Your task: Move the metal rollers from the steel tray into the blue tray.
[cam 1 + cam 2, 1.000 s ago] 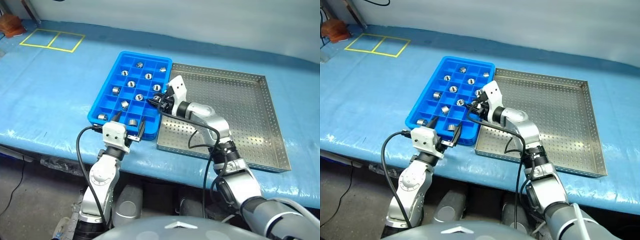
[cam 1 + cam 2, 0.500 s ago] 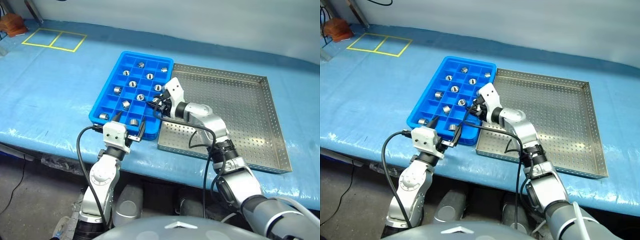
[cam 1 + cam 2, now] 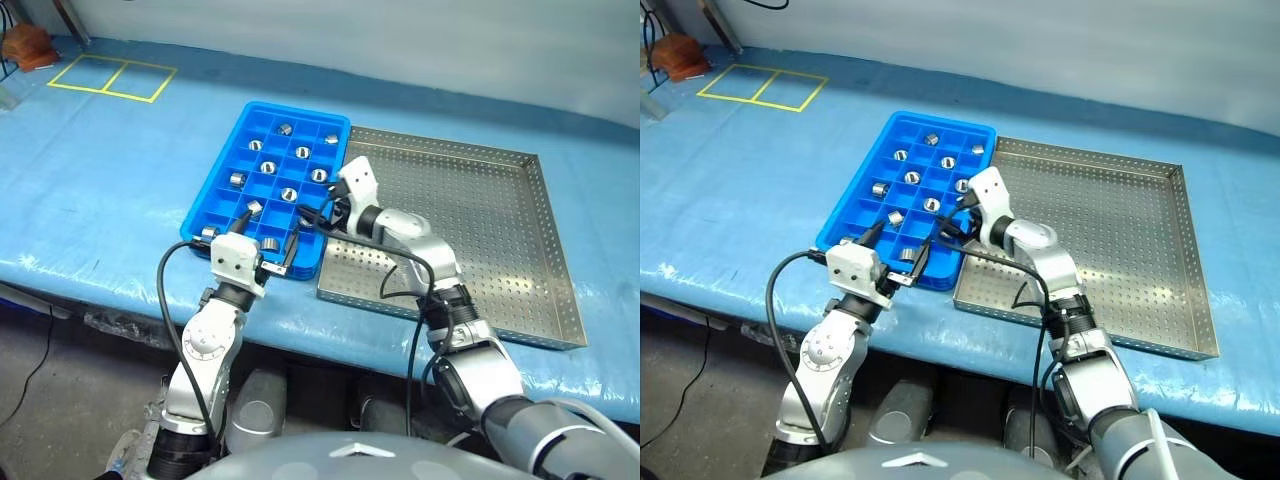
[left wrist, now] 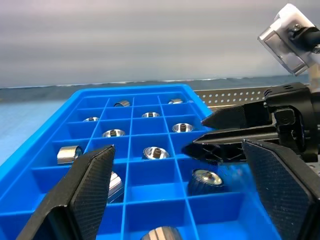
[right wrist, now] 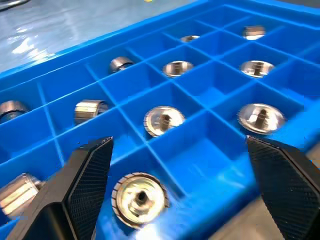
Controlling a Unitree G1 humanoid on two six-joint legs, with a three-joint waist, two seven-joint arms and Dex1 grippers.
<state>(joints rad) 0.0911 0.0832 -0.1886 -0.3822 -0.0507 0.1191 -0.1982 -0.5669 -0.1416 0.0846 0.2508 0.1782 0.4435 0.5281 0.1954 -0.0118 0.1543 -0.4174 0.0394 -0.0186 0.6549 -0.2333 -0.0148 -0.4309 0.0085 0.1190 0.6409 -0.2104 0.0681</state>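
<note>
- Two trays side by side on blue-covered tabletop point(image 3: 110, 190), centre of head frame: blue tray point(image 3: 224, 194) left, steel tray point(image 3: 480, 215) right, long edges touching or nearly so.
- Rollers point(image 3: 289, 194) sit one per cell in blue tray, about a dozen counted in head views; several cells bare.
- Steel tray: bare perforated floor across the part that shows; right arm covers its left edge.
- Right gripper point(image 3: 318, 218) at lower-right corner of blue tray, over the tray seam, pointing left into the frame.
- Right fingers point(image 5: 87, 172) spread wide, holding nothing; in right wrist view a roller point(image 5: 139, 198) lies in a cell between and below them, face up, hollow centre showing.
- Left gripper point(image 3: 262, 247) at near edge of blue tray, lower centre-left of head frame, pointing up-frame over the tray.
- Left fingers point(image 4: 95, 175) wide apart, empty; left wrist view shows tray cells between them.
- Left wrist view also catches right gripper's black fingers point(image 4: 235, 132) coming in from the right of frame, above a roller point(image 4: 205, 179) lying in a cell.
- Grippers near each other, not touching.
- Yellow tape rectangle point(image 3: 112, 78) on tabletop, upper left of head frame, well apart from trays.
</note>
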